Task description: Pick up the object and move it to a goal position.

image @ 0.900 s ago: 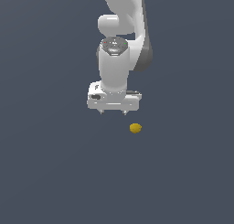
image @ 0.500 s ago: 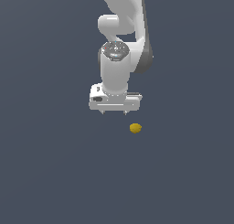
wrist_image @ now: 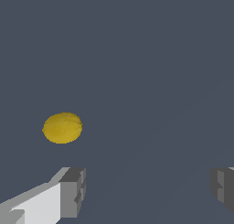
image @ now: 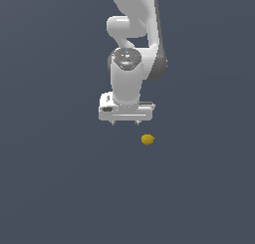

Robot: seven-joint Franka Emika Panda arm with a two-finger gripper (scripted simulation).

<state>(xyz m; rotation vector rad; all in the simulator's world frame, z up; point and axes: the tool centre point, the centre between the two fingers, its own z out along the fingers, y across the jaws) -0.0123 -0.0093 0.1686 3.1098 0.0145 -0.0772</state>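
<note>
The object, a tiny yellow lemon-like lump [image: 147, 139], lies on the dark grey floor. In the exterior view it is just below and toward that view's right of my white gripper [image: 124, 122]. The gripper points down, its two short fingertips spread wide apart, holding nothing. In the wrist view the yellow lump [wrist_image: 62, 127] lies ahead of the open gripper [wrist_image: 148, 191], beyond one grey fingertip [wrist_image: 73, 191] and outside the gap between the two.
The plain dark grey floor [image: 60, 188] spreads all around. The white arm [image: 134, 19] rises behind the gripper toward the top of the exterior view.
The gripper has shifted slightly, drifting a little toward the exterior view's right and down. The yellow lump has not moved.
</note>
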